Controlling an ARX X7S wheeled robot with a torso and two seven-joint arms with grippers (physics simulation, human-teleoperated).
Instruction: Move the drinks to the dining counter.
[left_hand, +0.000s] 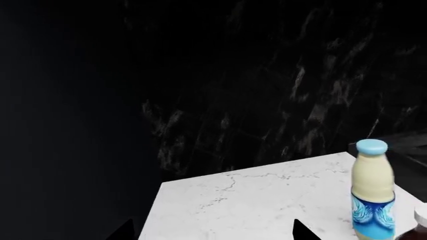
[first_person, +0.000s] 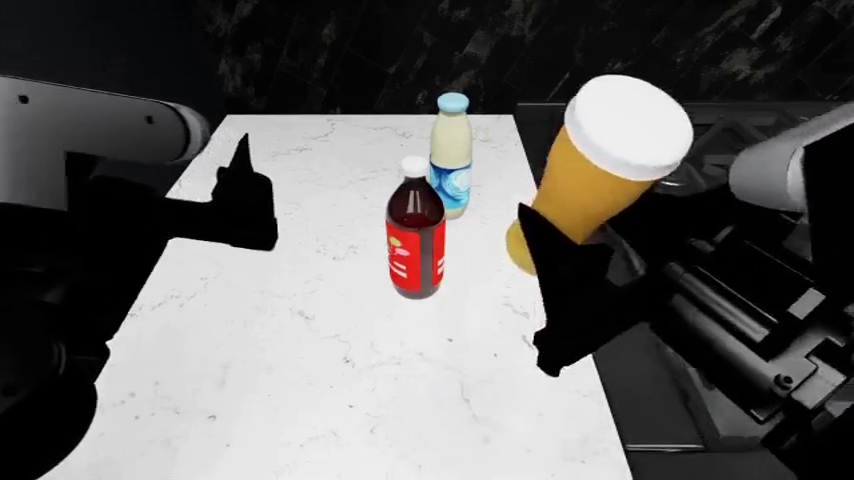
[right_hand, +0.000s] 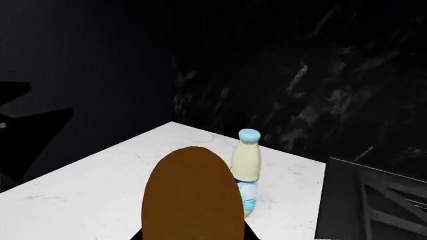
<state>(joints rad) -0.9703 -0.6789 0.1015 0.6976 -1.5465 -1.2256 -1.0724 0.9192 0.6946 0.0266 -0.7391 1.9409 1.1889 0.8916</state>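
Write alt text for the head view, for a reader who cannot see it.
The right claw holds a tall glass of amber beer lifted at the right edge of a white marble-look counter. A dark cola bottle and a cream bottle stand upright near its middle. The left claw hovers empty over the left side.

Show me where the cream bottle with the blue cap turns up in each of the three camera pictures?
Head view: the cream bottle stands upright on the white counter, just behind the cola bottle.
Left wrist view: far right of the picture, beside the counter's edge.
Right wrist view: centre, partly behind the beer glass.
Shared landmark: the veined white counter.
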